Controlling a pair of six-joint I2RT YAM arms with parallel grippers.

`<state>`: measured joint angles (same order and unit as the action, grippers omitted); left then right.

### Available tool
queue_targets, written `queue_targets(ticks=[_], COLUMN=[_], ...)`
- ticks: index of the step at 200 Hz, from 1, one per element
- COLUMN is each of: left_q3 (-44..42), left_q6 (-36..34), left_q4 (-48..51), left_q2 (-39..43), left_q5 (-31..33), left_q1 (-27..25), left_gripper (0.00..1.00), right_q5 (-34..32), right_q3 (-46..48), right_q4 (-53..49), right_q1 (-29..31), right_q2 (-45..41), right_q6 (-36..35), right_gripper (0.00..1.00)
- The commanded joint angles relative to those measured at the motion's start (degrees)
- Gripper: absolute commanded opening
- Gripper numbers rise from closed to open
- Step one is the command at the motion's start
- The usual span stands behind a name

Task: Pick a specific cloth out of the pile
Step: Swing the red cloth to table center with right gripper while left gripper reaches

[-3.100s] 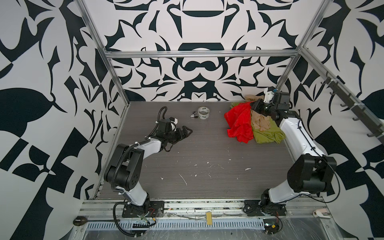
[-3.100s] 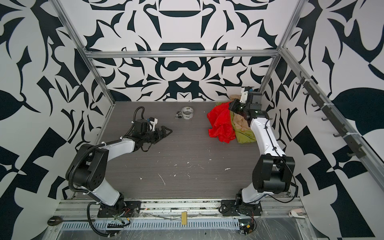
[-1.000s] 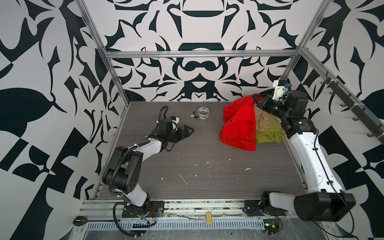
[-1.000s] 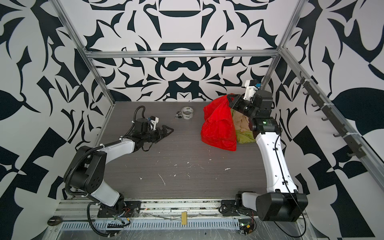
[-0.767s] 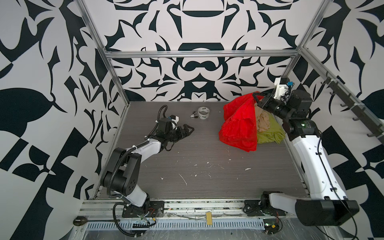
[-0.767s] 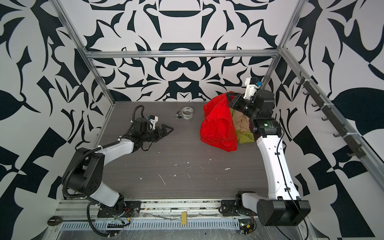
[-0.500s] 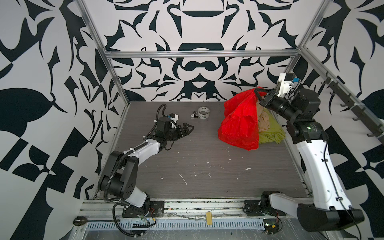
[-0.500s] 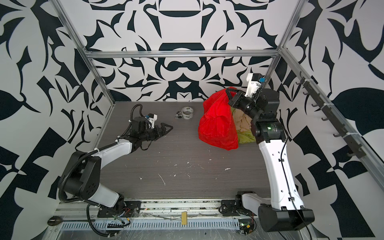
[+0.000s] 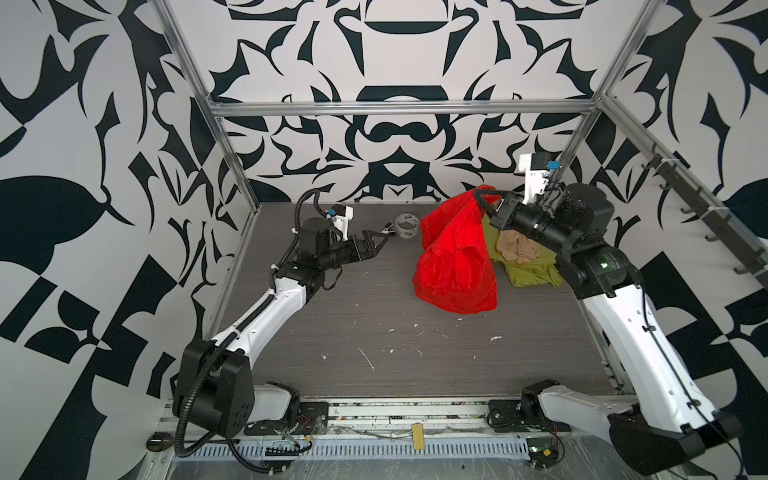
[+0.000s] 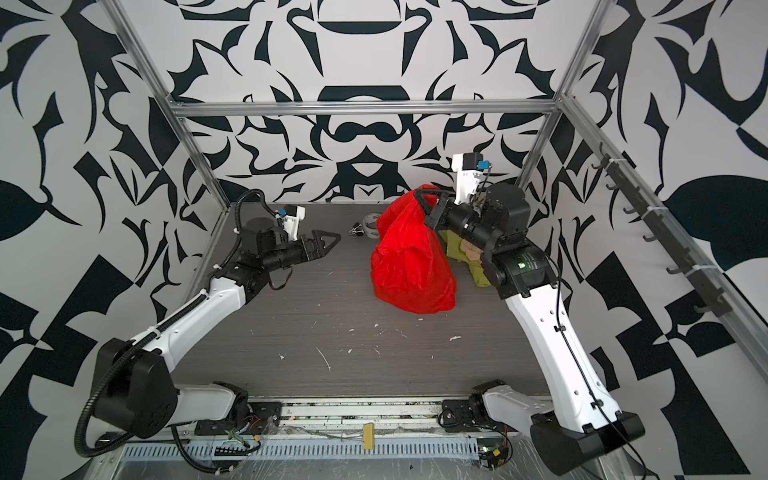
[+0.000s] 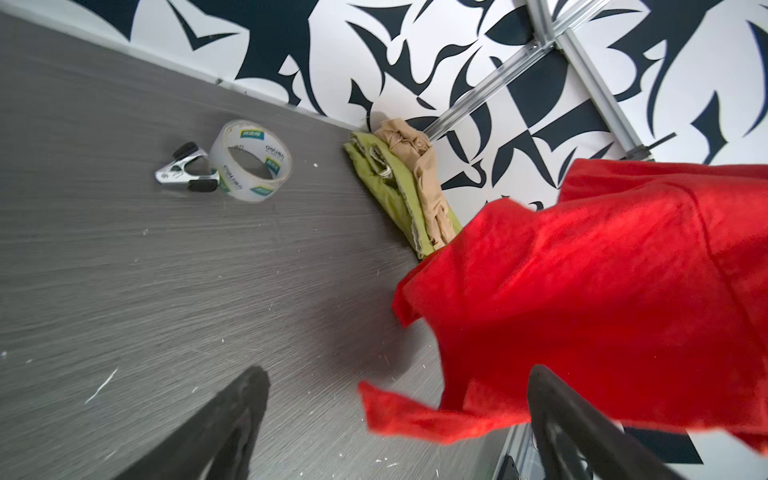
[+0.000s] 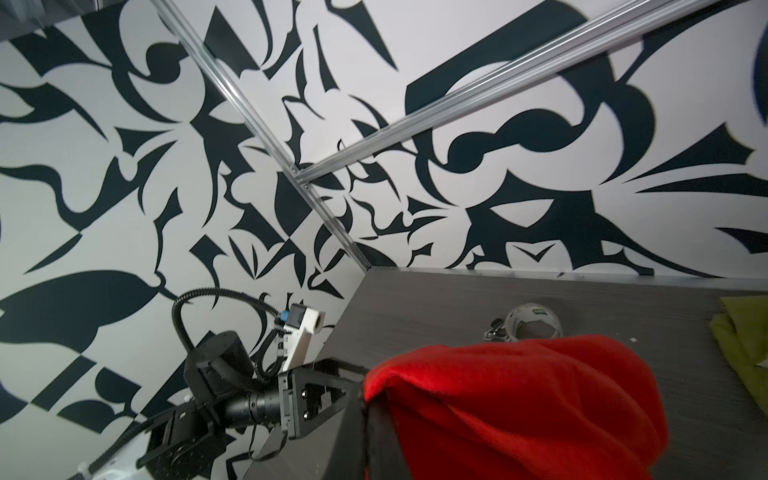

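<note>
overall, black-and-white patterned walls close in three sides, with aluminium frame rails at the corners and across the back. the table is a dark grey rectangle with a fine wood-like grain, dotted with small white flecks. its middle and front are bare, leaving broad open room between the two arms.

the right arm, white with black joints, rises from the front right corner and reaches to the back right. its jaws are clamped tight on a top fold of the cloth. the cloth is a big sheet of thin, slightly glossy bright red fabric. it hangs in loose folds like a sack over the back right part of the table, just left of the pile. its lower hem hangs close to the table; i cannot tell whether it touches.

the left arm stretches well above the table from the front left toward the back centre. its jaws are spread wide and hold nothing, with the tips near the clip and bare table between them and the cloth.

the pile lies in the back right corner near the wall. it is a crumpled olive-green cloth with a smaller wrinkled beige cloth on top. a clear tape roll sits near the back edge at centre. a small metal and black clip rests right against it.
</note>
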<state>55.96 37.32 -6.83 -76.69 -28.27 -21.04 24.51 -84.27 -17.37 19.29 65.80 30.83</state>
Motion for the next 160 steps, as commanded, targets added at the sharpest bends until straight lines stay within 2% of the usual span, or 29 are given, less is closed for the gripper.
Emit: queue_targets(ticks=[1, 47, 84, 126, 160], left_q3=[1.3, 1.6, 0.89, -0.24, -0.62], left_q6=[-1.71, -2.65, -6.16, -9.02, -14.09], left_q4=[2.26, 2.98, 4.63, 3.71, 2.85], left_q2=[1.82, 3.21, 7.97, 10.35, 10.78], left_q5=[-1.39, -4.82, -5.48, -6.19, -5.68], left_q1=[-0.18, -0.4, -1.41, -2.45, -4.68], left_gripper=[0.99, 0.99, 0.99, 1.0, 1.0], right_q5=[-2.53, -1.75, -0.92, 2.44, 5.8], right_q3=[-0.25, 2.58, 5.18, 7.43, 8.86], right_q4=[2.28, 2.97, 4.39, 7.53, 9.56], right_q1=[3.68, 8.36, 11.9, 13.14, 13.63], right_q2=[-0.8, 2.61, 5.56, 9.55, 11.56], right_q6=[-2.66, -1.76, -0.75, 1.92, 3.92], right_gripper=[0.0, 0.0, 0.0, 0.0, 0.0])
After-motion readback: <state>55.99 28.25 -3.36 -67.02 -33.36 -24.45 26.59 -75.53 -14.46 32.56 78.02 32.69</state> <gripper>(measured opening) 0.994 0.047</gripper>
